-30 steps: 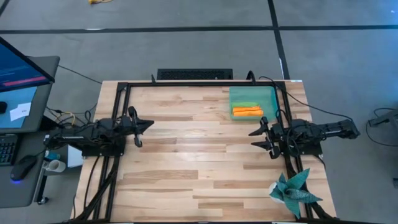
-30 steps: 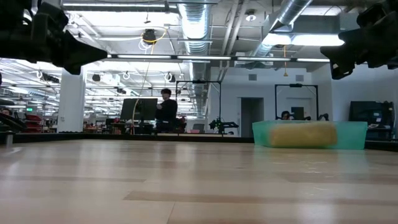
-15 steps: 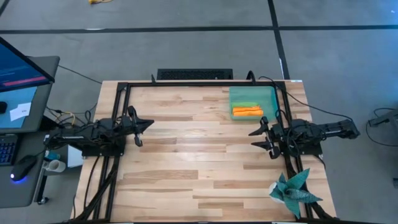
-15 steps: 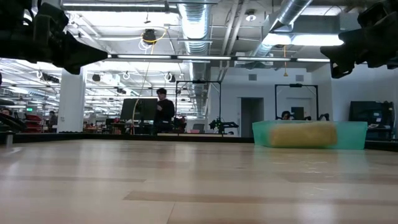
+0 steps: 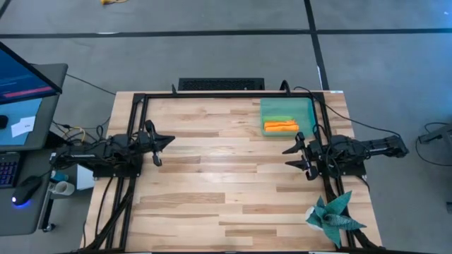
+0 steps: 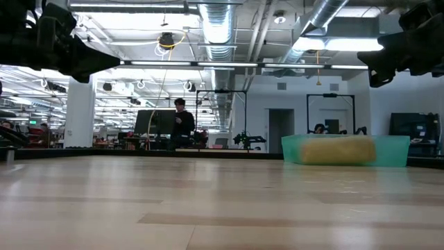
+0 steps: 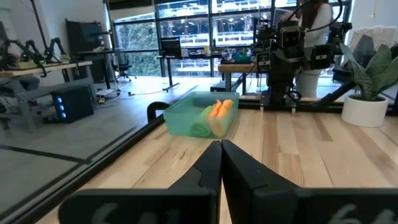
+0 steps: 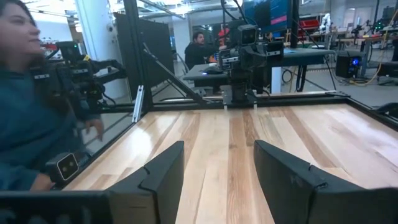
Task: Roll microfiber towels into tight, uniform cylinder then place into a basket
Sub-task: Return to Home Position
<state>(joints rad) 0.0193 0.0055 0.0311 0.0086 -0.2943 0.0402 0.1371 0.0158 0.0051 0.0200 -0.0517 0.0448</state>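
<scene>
Distant person (image 6: 181, 122) slightly leftward (unseen overhead)

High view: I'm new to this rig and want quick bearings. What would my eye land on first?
The bright orange rolled towel beside the lime green rolled towel, both lying in the shallow translucent teal-green plastic tray at the light wooden table's far right. Next, the dark teal spiky potted plant at the near right edge. The left gripper, shut, and the right gripper, open, face each other from the sides, both empty.
</scene>
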